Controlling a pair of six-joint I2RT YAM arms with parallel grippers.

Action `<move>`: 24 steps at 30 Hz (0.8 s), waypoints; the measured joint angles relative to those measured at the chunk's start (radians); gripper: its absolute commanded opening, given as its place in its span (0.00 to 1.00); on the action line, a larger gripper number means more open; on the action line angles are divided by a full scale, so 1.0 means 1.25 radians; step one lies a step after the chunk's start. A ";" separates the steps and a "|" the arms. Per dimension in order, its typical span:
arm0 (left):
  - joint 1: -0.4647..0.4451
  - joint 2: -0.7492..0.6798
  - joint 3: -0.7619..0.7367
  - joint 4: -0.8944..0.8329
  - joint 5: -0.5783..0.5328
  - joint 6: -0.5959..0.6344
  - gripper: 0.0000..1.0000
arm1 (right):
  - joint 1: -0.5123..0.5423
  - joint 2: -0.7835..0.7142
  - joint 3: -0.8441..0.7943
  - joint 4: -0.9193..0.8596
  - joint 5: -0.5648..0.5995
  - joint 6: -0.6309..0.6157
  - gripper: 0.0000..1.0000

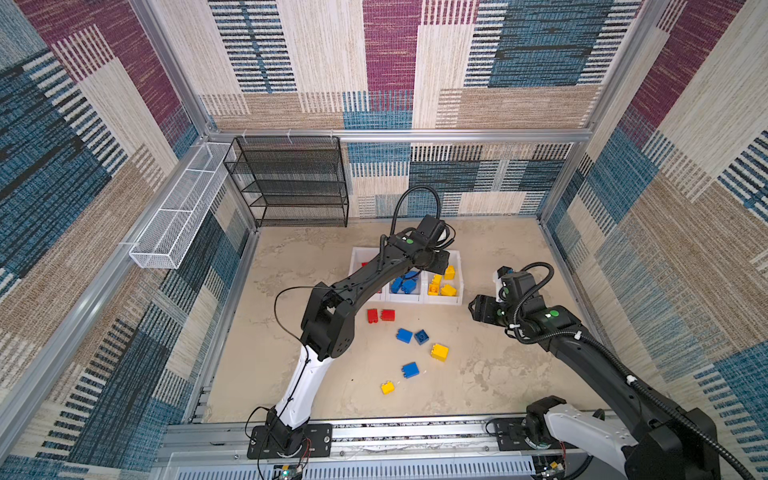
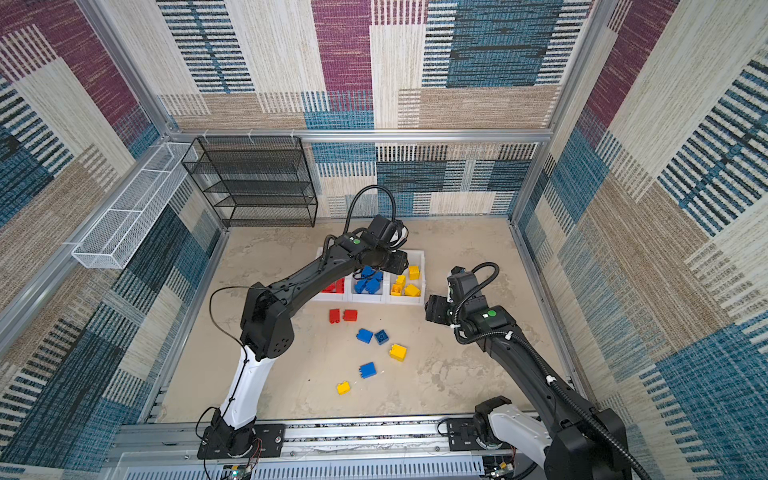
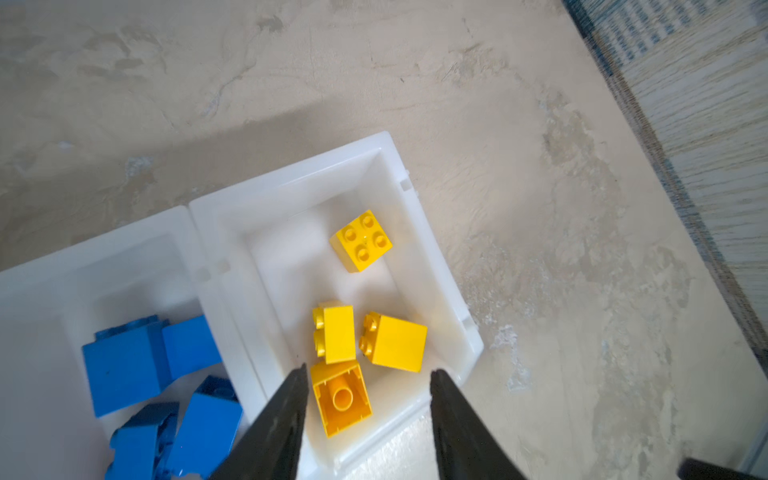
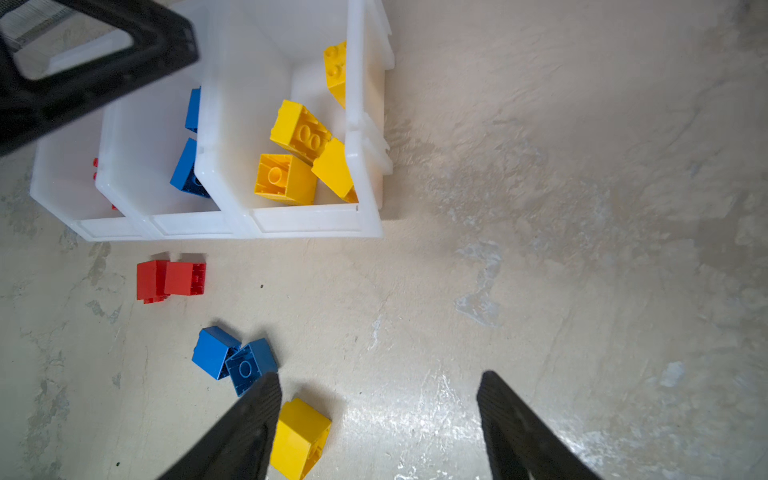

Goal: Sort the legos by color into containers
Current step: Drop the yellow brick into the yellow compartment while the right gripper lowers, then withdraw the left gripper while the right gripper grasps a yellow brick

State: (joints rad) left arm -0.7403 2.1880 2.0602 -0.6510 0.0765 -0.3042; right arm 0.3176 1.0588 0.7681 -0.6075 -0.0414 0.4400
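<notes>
Seven legos (image 1: 410,369) lie loose on the table (image 1: 498,374), near side of the containers (image 1: 442,300): two red, three blue, two yellow. Sorted stock: red in the left bin, blue middle, yellow right. Left gripper (image 3: 369,370), jaws spread, empty, over the yellow bin. Right gripper (image 4: 380,375), jaws spread, empty, beside the bins' right near corner
</notes>
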 measured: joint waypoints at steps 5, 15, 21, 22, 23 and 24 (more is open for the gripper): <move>0.000 -0.209 -0.245 0.075 -0.016 0.000 0.51 | 0.000 0.013 0.016 -0.021 0.000 -0.003 0.74; 0.001 -0.612 -0.719 0.154 -0.084 -0.010 0.53 | 0.093 0.066 0.017 -0.038 0.009 0.032 0.73; 0.003 -0.809 -0.911 0.150 -0.128 -0.052 0.53 | 0.220 0.129 0.019 -0.035 0.027 0.109 0.74; 0.004 -0.837 -0.938 0.151 -0.135 -0.060 0.53 | 0.245 0.141 0.019 -0.031 0.028 0.127 0.75; 0.004 -0.858 -0.959 0.150 -0.140 -0.071 0.53 | 0.264 0.151 0.019 -0.028 0.031 0.141 0.75; 0.004 -0.884 -0.986 0.152 -0.142 -0.080 0.53 | 0.287 0.165 0.019 -0.026 0.034 0.160 0.75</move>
State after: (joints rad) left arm -0.7353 1.0832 0.8280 -0.4606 -0.1009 -0.4038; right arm 0.6758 1.2655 0.7914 -0.6399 0.0010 0.6395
